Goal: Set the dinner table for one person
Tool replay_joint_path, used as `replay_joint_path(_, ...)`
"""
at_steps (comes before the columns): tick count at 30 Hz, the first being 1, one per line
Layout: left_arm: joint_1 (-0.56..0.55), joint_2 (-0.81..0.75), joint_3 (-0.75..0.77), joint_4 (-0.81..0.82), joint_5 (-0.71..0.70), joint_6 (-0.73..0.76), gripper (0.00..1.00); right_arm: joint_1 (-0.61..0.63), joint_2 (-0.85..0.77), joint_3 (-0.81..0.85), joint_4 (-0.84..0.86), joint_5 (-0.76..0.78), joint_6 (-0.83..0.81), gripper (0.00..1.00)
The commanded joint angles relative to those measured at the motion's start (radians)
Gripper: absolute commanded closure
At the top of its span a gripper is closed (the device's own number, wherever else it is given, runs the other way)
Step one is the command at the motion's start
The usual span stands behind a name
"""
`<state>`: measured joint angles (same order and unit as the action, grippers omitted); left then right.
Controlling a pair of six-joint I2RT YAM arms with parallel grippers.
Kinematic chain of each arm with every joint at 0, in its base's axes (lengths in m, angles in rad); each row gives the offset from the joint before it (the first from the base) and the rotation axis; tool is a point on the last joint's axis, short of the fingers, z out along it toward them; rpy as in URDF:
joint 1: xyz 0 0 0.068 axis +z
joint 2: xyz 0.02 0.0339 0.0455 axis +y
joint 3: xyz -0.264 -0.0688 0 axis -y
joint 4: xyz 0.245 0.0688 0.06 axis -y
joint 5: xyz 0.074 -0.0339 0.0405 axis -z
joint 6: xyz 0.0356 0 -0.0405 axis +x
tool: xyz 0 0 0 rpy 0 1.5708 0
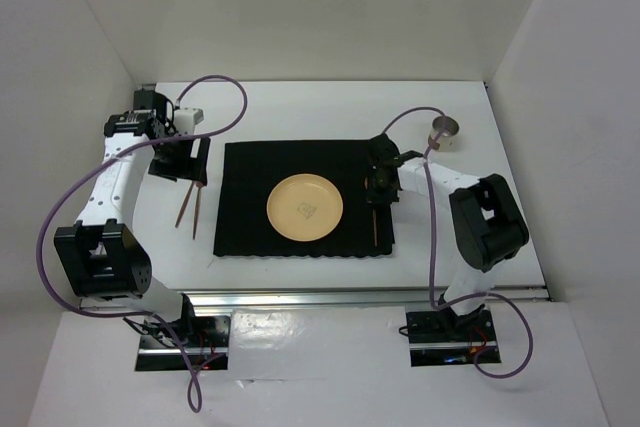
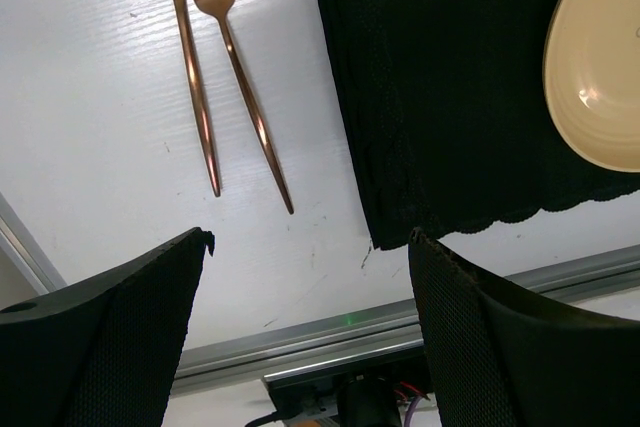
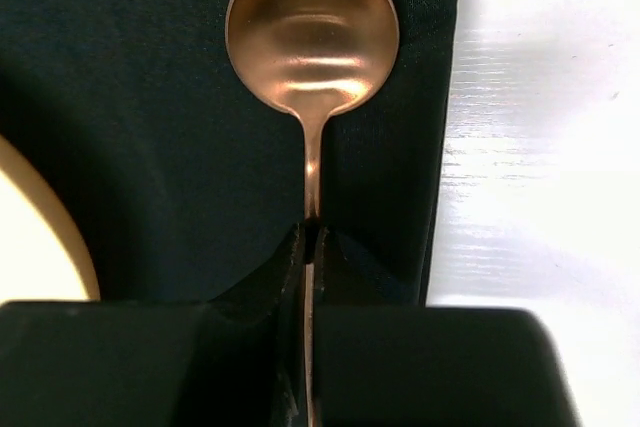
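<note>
The white counter (image 1: 300, 107) fills the floor of the walled booth ahead of the arm bases, and everything else sits on it. A black placemat (image 1: 250, 197) lies at its middle, with a round cream plate (image 1: 305, 208) at the mat's centre. The left hand (image 2: 310, 242) hangs over bare counter left of the mat, its fingers wide apart and holding nothing. The right hand (image 3: 305, 237) is over the mat's right strip, pinched together on the handle of a copper spoon (image 3: 312, 37) to the right of the plate. A copper knife (image 2: 195, 87) and fork (image 2: 240, 97) lie side by side just left of the mat. A small grey cup (image 1: 445, 130) stands at the far right.
</note>
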<state>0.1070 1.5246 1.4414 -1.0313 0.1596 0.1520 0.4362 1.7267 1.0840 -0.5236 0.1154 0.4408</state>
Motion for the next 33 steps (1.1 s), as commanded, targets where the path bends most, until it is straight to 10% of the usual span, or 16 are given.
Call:
replay_joint_path(1, 0.005, -0.012, -0.006, 0.010, 0.024, 0.000, 0.12, 0.009, 0.017, -0.009, 0.056, 0.007, 0.026, 0.93)
replay_joint_path(4, 0.005, -0.012, -0.006, 0.010, 0.024, 0.009, 0.12, 0.009, 0.027, -0.009, 0.047, 0.026, 0.026, 0.59)
replay_joint_path(12, -0.013, -0.006, -0.082, 0.022, -0.093, 0.064, 0.19, 0.009, -0.087, 0.057, -0.039, 0.053, 0.026, 0.35)
replay_joint_path(33, -0.055, 0.388, -0.055, 0.168, -0.198, 0.064, 0.40, 0.009, -0.202, 0.117, -0.012, 0.032, -0.004, 0.31)
